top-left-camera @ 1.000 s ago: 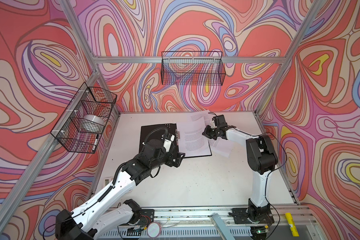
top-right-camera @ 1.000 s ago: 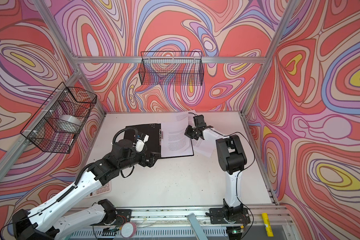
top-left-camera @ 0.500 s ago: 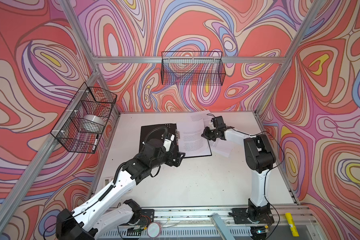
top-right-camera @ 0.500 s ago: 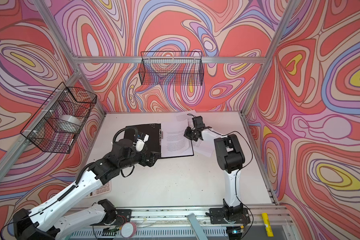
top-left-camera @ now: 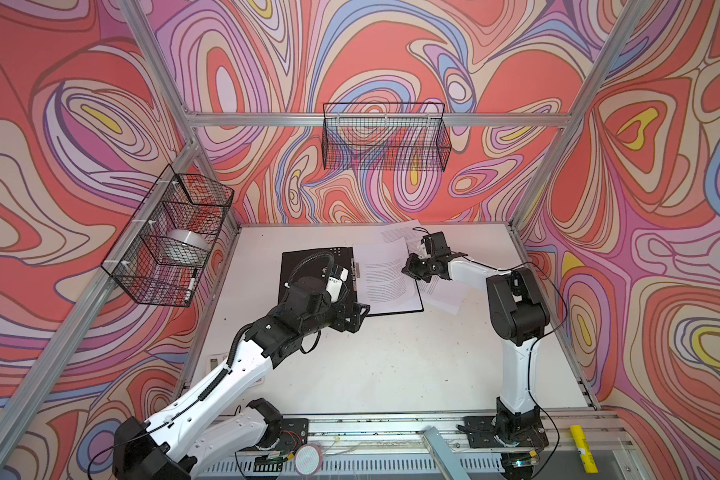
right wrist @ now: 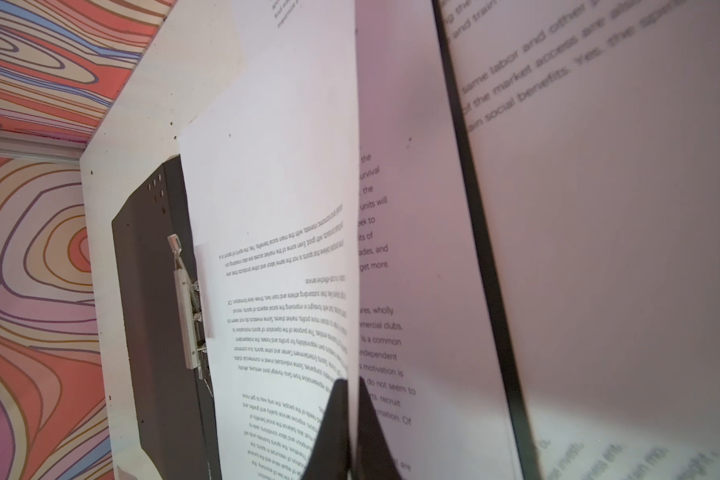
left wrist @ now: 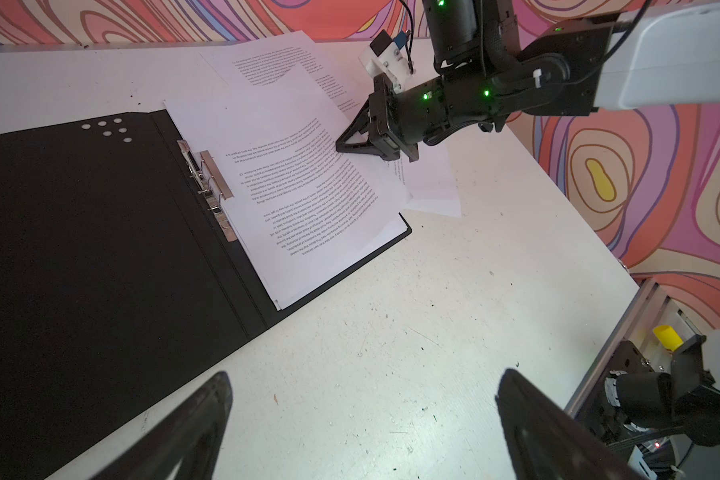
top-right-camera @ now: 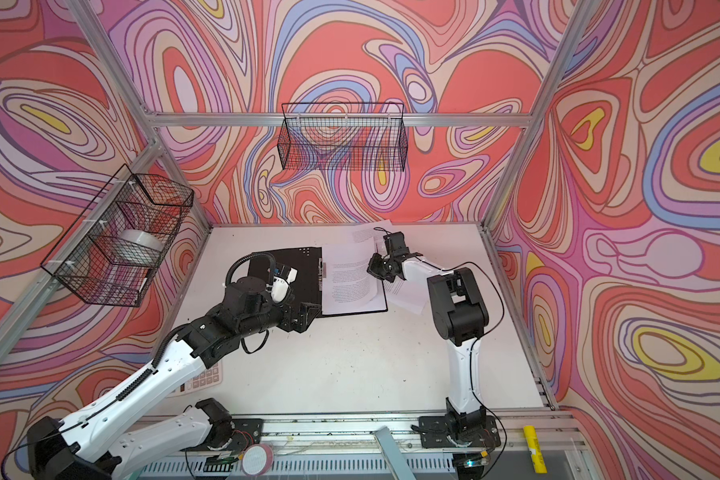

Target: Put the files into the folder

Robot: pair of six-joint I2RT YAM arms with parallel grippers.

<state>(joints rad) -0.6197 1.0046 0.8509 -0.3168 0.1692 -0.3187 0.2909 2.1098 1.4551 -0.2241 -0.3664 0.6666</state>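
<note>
Black lining faced upward: the folder (top-left-camera: 304, 259) lay open and flat on the white bench (top-left-camera: 391, 365), toward the rear centre in both top views. Its metal clip (left wrist: 208, 183) ran along the spine.

The files (top-left-camera: 387, 286) lay as a stack, print side up, on the folder half that appeared on the right in the top views, with their inner edges against the clip. The stack sat slightly askew, and its far corner overhung the folder's rear edge.

Two further sheets were outside the folder. One loose sheet (top-left-camera: 398, 232) lay on the bench behind the folder, partly under the stack. A second loose sheet (top-left-camera: 445, 295) lay on the bench just beside the folder's outer edge, below the right arm.

The right tool (left wrist: 341, 145) was closed, its fingers pinched on the outer edge of the top sheet (right wrist: 275, 208). That edge was raised off the stack while the inner edge lay down by the clip. The close wrist view was blurred, so it could not be settled whether one sheet or more sat in the pinch.

The left tool (left wrist: 362, 415) stood with jaws wide apart and held nothing. It hung over bare bench just in front of the folder's near edge, clear of folder and paper.

A calculator (top-right-camera: 211, 376) lay at the bench's front left, largely hidden under the left arm.
</note>
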